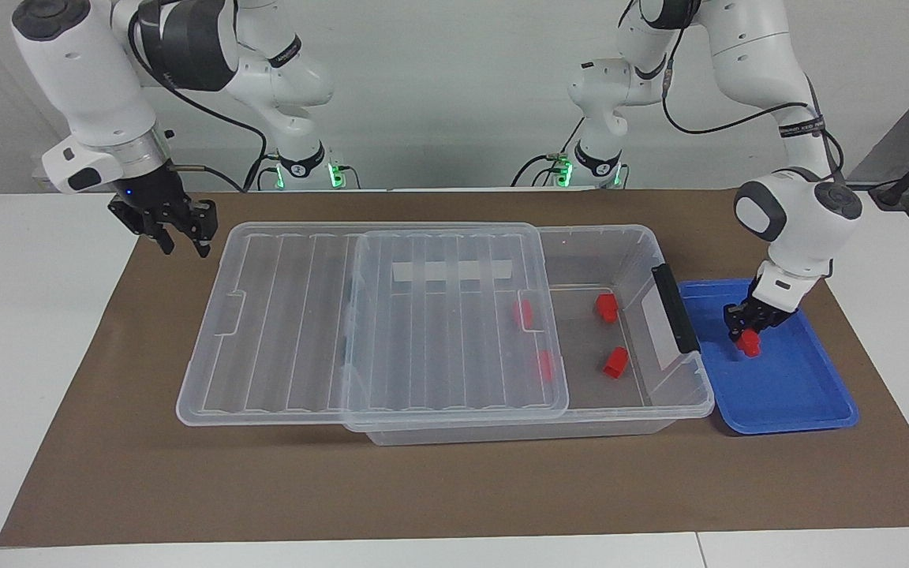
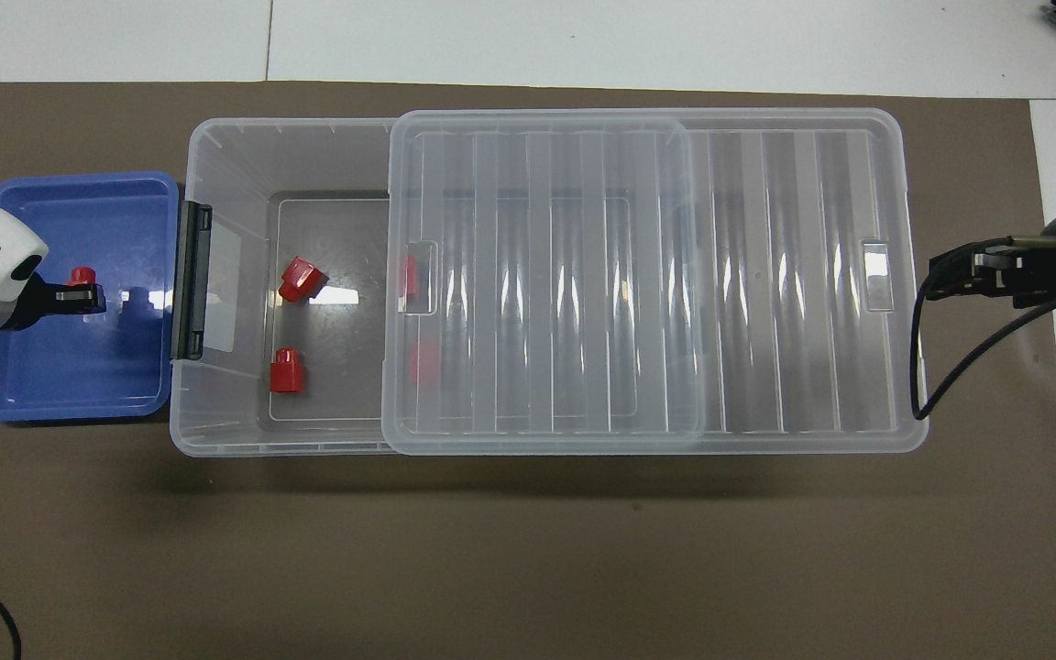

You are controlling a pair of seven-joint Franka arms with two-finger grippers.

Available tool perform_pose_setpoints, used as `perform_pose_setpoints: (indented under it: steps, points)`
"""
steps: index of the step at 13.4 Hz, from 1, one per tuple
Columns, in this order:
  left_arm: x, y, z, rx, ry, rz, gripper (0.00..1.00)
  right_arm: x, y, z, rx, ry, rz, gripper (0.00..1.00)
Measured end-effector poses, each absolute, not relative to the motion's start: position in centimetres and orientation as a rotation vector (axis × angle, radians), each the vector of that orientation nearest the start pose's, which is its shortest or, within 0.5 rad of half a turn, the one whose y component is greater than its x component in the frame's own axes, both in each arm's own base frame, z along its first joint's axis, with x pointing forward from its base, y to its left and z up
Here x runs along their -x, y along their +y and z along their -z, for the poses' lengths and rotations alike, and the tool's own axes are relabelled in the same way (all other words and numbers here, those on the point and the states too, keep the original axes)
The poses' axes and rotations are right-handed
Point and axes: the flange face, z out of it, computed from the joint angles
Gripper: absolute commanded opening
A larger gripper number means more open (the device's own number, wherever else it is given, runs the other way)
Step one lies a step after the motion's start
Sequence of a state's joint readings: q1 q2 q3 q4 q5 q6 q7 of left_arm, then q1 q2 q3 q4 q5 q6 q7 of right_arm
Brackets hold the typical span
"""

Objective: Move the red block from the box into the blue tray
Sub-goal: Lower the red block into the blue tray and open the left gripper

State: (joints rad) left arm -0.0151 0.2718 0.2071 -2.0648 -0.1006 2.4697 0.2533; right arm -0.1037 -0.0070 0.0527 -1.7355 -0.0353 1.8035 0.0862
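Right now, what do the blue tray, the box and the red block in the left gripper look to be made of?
Blue tray: glossy moulded plastic; its floor shows white glare. Box: clear, thin plastic; the red blocks inside show through its wall and ribbed lid. Red block, at the left gripper over the tray: probably hard plastic, uniformly bright red, though the finish is hard to judge.

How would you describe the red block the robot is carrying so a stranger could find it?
Find the blue tray at the box's black-handled end. The left hand is low over it, gripping the red block. The other four red blocks lie inside the box.
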Motion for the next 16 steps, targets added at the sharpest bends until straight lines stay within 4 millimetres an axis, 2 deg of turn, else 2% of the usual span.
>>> perform_pose_setpoints:
  steps: [2, 6, 9, 10, 11, 13, 14, 16]
  points:
    - [-59.0, 11.1, -31.2, 3.114, 0.002, 0.216, 0.00, -57.1, -4.2, -55.7, 3.164, 0.222, 0.157, 0.00]
    - [-58.8, 11.2, -30.6, 3.105, 0.001, 0.241, 0.00, -58.1, -8.1, -52.9, 3.172, 0.159, 0.246, 0.00]
    - [-58.7, 11.2, -30.1, 3.100, 0.001, 0.251, 0.00, -58.8, -8.6, -50.1, 3.170, 0.154, 0.266, 0.00]
    - [-58.7, 11.2, -30.1, 3.099, 0.002, 0.255, 0.19, -58.9, -8.5, -49.9, 3.170, 0.151, 0.261, 0.00]
    - [-58.7, 11.2, -30.1, 3.098, 0.002, 0.258, 0.47, -58.9, -8.4, -49.7, 3.170, 0.149, 0.256, 0.00]
    - [-58.6, 11.2, -30.0, 3.097, 0.004, 0.263, 0.62, -58.8, -8.0, -49.3, 3.169, 0.139, 0.244, 0.00]
    - [-58.6, 11.2, -29.8, 3.097, 0.005, 0.258, 0.67, -58.7, -7.6, -48.9, 3.169, 0.130, 0.232, 0.00]
    - [-58.6, 11.2, -29.6, 3.096, 0.006, 0.255, 0.67, -58.5, -6.9, -47.9, 3.169, 0.110, 0.199, 0.00]
